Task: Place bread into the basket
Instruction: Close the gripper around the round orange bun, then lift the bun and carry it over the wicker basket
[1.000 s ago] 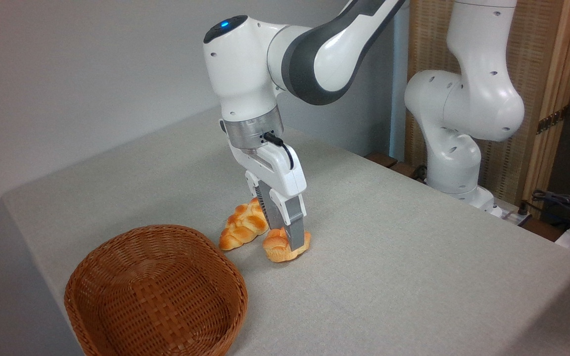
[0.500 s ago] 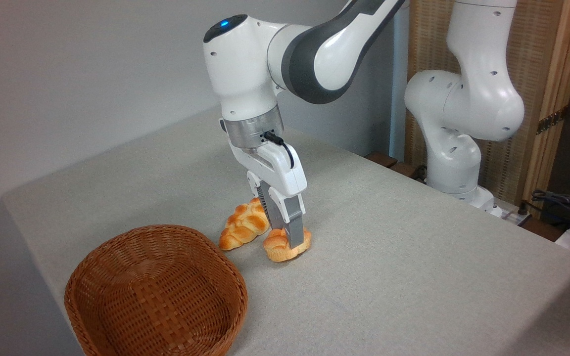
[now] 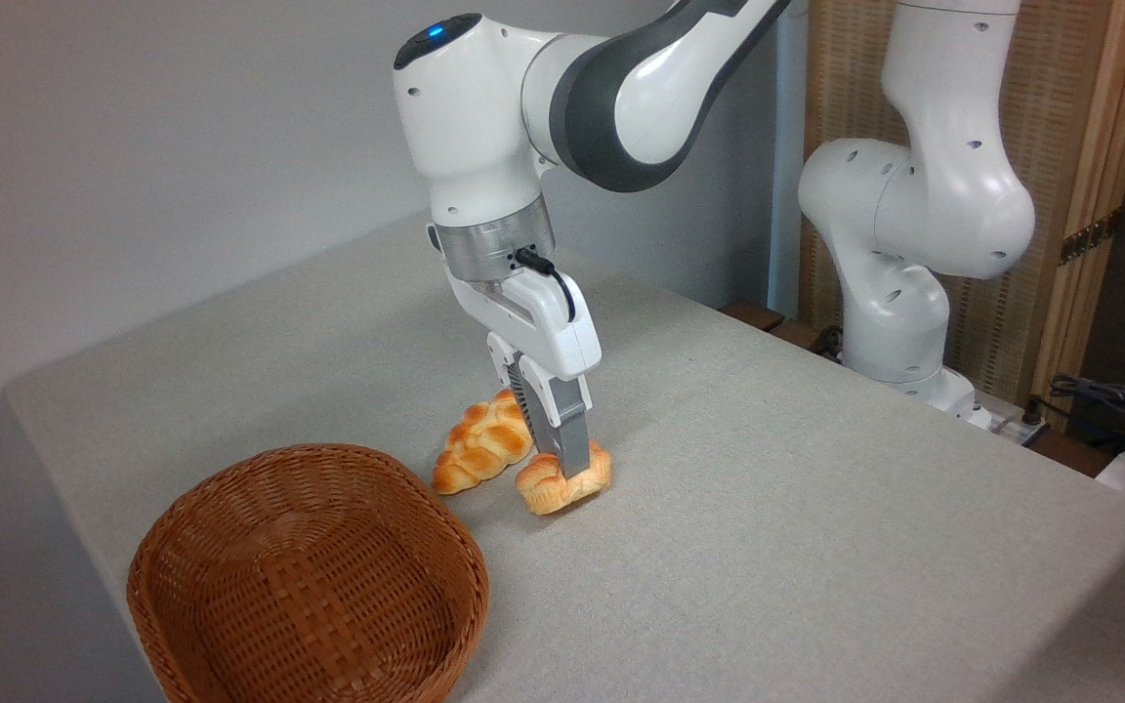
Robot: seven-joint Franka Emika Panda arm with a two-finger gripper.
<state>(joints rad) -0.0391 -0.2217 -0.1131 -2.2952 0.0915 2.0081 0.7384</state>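
The pincer [image 3: 569,467], clamped on the bun [image 3: 562,481], has it tilted at the counter [image 3: 768,508], beside the empty basket [image 3: 307,576] near the front edge.

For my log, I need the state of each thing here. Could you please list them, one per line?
gripper: shut on the bun, pointing down.
bun: gripped, tilted, at or just off the table.
braided loaf: lying on the table, untouched.
basket: upright, empty.
table: covered with grey cloth.
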